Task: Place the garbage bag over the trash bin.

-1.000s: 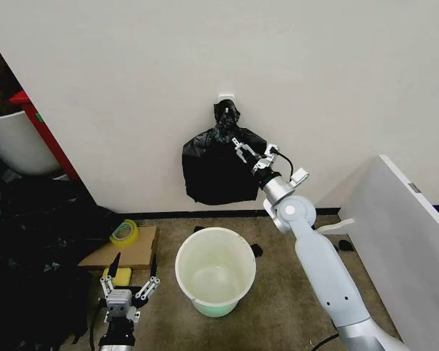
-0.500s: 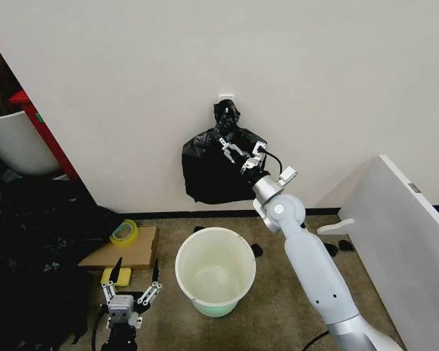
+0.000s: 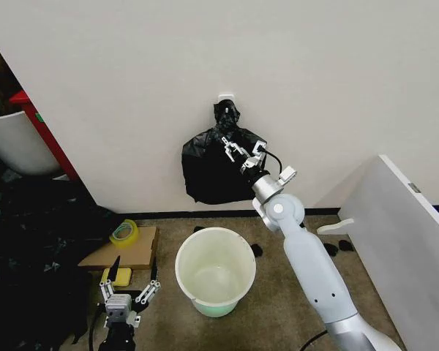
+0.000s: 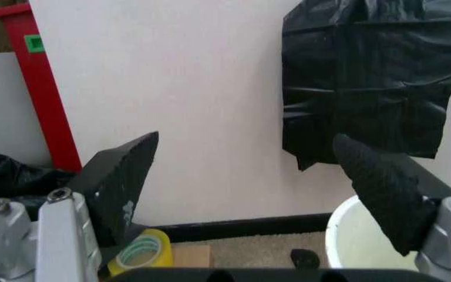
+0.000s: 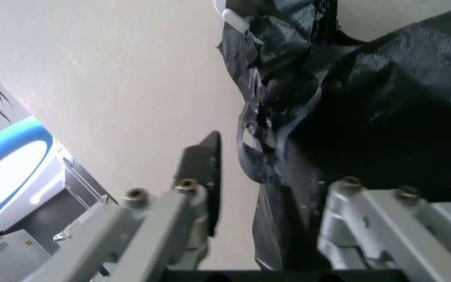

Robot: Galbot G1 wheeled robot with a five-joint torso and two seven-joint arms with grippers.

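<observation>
Right gripper (image 3: 239, 151) raised to wall, fingers closing on hanging black bag bundle (image 3: 216, 172). Left gripper (image 3: 128, 287) low beside trash bin (image 3: 215, 271) on floor, fingers wide, empty.

A plain white wall (image 3: 132, 88) with black skirting (image 3: 205, 214) meets brown carpet (image 3: 278, 300).

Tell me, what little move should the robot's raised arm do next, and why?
Probably ease forward and finish closing. The right gripper is closing on the black bags hanging on the wall, gripping nothing yet, and the trash bin below has no bag.
</observation>
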